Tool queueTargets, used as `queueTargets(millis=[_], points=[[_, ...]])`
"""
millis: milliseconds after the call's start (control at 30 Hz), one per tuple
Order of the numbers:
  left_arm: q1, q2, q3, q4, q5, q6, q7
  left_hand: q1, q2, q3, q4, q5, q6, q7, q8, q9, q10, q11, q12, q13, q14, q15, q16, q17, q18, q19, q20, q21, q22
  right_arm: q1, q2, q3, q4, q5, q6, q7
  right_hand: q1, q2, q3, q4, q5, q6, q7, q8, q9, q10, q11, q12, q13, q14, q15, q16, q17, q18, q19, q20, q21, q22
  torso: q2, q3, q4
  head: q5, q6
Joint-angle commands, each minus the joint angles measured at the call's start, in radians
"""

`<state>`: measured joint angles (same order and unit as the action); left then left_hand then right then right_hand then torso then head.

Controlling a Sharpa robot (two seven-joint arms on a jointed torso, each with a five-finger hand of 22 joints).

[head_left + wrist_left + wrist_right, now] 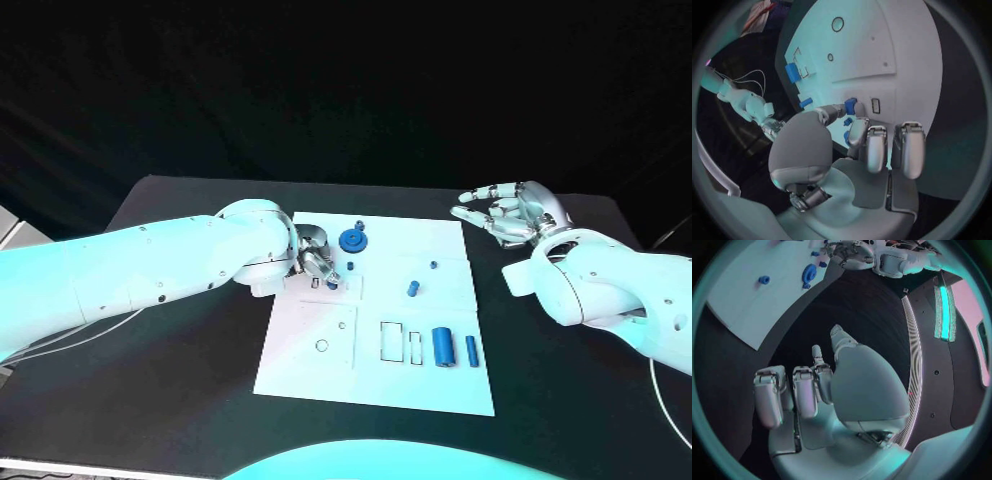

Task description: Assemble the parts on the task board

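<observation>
The white task board [433, 385] lies in the middle of the black table. My left hand [319, 262] hovers low over the board's far left part, beside a blue gear [355, 241]. In the left wrist view its thumb and a finger [857, 131] pinch a small blue part [851, 105] close to a rectangular slot [875, 105]. My right hand [508, 213] is raised over the table past the board's far right corner, fingers apart and holding nothing. In the right wrist view the right hand [811, 390] is over bare table, with the gear [809, 274] far off.
Loose blue parts lie on the board: two small ones [414, 289] [431, 266] near the middle, a thick cylinder [443, 347] and a thin pin [472, 349] at the near right. Outlined recesses [392, 341] and a ring mark [322, 345] sit nearby.
</observation>
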<state>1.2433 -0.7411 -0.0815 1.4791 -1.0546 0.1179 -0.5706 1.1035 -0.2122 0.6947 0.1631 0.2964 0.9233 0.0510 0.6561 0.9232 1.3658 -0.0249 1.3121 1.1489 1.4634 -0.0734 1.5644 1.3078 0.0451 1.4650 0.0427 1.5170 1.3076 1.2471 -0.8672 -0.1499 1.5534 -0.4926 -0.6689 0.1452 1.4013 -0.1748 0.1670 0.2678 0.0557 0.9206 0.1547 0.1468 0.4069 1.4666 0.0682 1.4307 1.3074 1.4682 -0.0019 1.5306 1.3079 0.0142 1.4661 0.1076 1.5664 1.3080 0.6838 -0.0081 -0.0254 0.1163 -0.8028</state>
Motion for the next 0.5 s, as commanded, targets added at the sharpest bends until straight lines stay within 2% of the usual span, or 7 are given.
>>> queueTargets(millis=[33,300,433,500], points=[[-0.005,0.005,-0.005,0.003,0.025,0.011,0.000,-0.014,0.000,0.067,-0.083,-0.005,0.011,-0.017,-0.006,0.001,0.000,-0.007,0.002,0.002,0.107,-0.009,0.006,0.262,-0.016,0.016,-0.009,0.001,0.142,-0.001,0.001,0.000,0.001,-0.001,0.018,0.007,-0.004,0.003,-0.002,0.003,0.004,-0.006,0.001,0.005,0.001,-0.002,0.004,-0.004,0.161,0.076,0.001,-0.006,0.159,-0.014,0.105,-0.002,0.004,0.263,-0.001,-0.0013,0.0008,-0.001,-0.003],[-0.005,0.005,-0.005,0.001,0.026,0.003,0.000,-0.024,-0.005,0.010,-0.060,-0.009,0.020,-0.019,-0.014,0.001,-0.003,-0.009,0.000,0.003,0.107,-0.011,0.005,0.261,-0.016,0.016,-0.012,0.000,0.142,-0.002,0.000,0.000,0.001,0.000,0.017,0.007,-0.005,0.003,-0.003,0.004,0.004,-0.007,0.001,0.006,0.001,-0.001,0.005,-0.003,0.161,0.077,0.001,-0.006,0.159,-0.014,0.105,-0.002,0.004,0.263,-0.002,-0.0018,0.0019,-0.002,-0.004],[-0.005,0.006,-0.005,-0.001,0.024,0.000,0.000,-0.035,-0.007,-0.054,-0.028,-0.011,0.027,-0.019,-0.022,0.001,-0.005,-0.009,-0.002,0.004,0.106,-0.011,0.005,0.260,-0.016,0.016,-0.013,-0.001,0.141,-0.003,0.000,0.000,0.003,0.001,0.017,0.008,-0.006,0.004,-0.003,0.005,0.004,-0.007,0.001,0.006,0.001,-0.002,0.005,-0.004,0.160,0.076,0.001,-0.006,0.158,-0.014,0.105,-0.002,0.004,0.263,-0.002,-0.0021,0.0018,-0.002,-0.005],[-0.005,0.006,-0.005,-0.003,0.020,-0.002,0.000,-0.048,-0.011,-0.102,-0.001,-0.013,0.032,-0.018,-0.026,0.003,-0.006,-0.008,-0.003,0.006,0.106,-0.011,0.005,0.260,-0.016,0.016,-0.012,-0.002,0.141,-0.003,0.000,0.000,0.004,0.001,0.017,0.009,-0.006,0.004,-0.003,0.005,0.004,-0.007,0.001,0.006,0.001,-0.002,0.005,-0.004,0.160,0.076,0.001,-0.006,0.158,-0.014,0.105,-0.002,0.004,0.263,-0.002,-0.0021,0.0020,-0.002,-0.005]])
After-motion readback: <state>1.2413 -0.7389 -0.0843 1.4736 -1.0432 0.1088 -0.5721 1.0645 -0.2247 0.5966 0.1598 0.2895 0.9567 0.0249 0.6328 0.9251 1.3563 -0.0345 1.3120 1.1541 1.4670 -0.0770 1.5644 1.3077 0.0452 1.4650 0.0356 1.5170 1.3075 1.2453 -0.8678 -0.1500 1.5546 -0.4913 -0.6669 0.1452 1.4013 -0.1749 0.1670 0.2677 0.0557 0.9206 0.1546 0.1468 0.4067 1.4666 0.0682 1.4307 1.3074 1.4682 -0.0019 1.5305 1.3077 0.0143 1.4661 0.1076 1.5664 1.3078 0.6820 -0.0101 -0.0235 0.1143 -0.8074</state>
